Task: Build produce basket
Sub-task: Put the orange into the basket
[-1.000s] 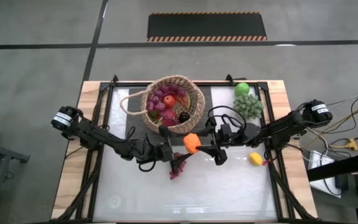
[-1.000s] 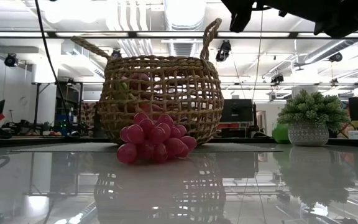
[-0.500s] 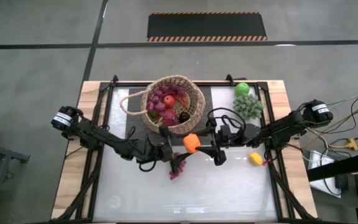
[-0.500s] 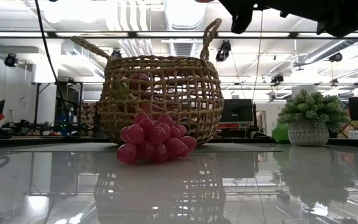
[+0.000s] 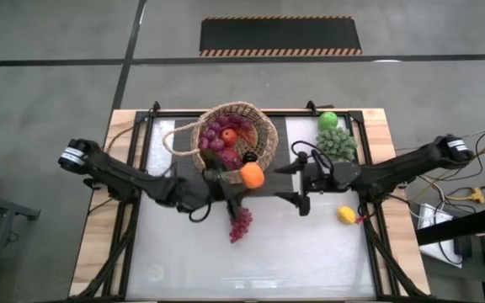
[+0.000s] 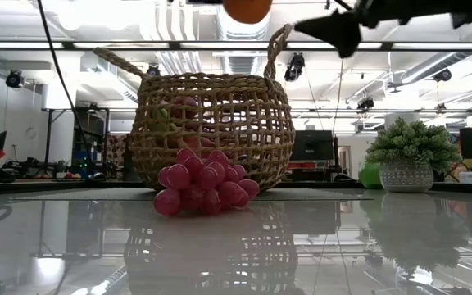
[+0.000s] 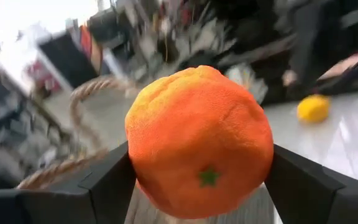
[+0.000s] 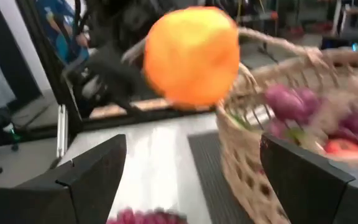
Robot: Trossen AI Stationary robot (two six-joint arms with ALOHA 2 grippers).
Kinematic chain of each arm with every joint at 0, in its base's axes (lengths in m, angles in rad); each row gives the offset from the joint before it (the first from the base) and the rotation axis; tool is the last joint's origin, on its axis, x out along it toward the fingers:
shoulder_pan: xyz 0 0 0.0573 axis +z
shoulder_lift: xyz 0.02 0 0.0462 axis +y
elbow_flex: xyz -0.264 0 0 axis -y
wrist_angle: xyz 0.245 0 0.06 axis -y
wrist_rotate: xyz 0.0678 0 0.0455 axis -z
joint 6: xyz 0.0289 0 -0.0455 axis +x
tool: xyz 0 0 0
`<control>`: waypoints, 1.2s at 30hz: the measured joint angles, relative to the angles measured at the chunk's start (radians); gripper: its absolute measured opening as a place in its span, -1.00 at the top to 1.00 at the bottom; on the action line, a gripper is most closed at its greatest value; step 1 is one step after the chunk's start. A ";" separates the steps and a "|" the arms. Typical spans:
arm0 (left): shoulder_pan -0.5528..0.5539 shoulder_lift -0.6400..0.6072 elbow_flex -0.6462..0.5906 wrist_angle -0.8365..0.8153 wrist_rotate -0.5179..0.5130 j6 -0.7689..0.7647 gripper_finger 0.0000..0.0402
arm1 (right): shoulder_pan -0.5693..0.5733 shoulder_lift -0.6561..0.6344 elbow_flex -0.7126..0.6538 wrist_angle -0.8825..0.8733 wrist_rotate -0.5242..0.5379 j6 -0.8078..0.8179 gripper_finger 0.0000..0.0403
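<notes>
A glossy white table top (image 5: 251,252) on a wooden frame stands on a grey concrete floor, with a black mat edged in striped tape (image 5: 280,36) on the floor beyond its 12 o'clock side; the low view looks past the table into a workshop with ceiling ducts and monitors. No brand, label or writing can be read in any view. The woven basket (image 5: 263,139) sits toward 12 o'clock of the table centre, on a dark mat, already holding purple grape bunches (image 5: 217,135), a red apple (image 5: 228,133) and a dark round fruit (image 5: 248,157). The left gripper (image 5: 241,178) is raised at the basket's 6 o'clock rim and grips the orange (image 5: 251,176), its two fingers pressed on either side of the fruit in the left wrist view; in the low view the orange (image 6: 247,7) hangs above the basket rim. The right gripper (image 5: 295,178) is at 3 o'clock of the orange, clear of it, with its fingers spread apart and holding nothing. A loose grape bunch (image 5: 241,223) lies on the table at 6 o'clock of the basket. The lemon (image 5: 345,215) lies near the table's 3 o'clock edge, below the right arm. The green apple (image 5: 328,120) and a leafy potted clump (image 5: 337,142) stand at 2 o'clock of the table centre.
</notes>
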 joint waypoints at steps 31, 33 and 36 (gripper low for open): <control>0.631 0.313 0.530 -1.056 0.580 -0.295 -0.43 | 0.000 -0.125 -0.005 -0.371 -0.001 0.037 -0.75; 0.636 0.339 0.531 -1.047 0.571 -0.295 -0.45 | 0.000 -0.119 -0.005 -0.371 -0.001 0.037 -0.75; 0.636 0.380 0.533 -1.043 0.526 -0.294 -0.49 | 0.000 -0.115 -0.005 -0.368 -0.001 0.041 -0.75</control>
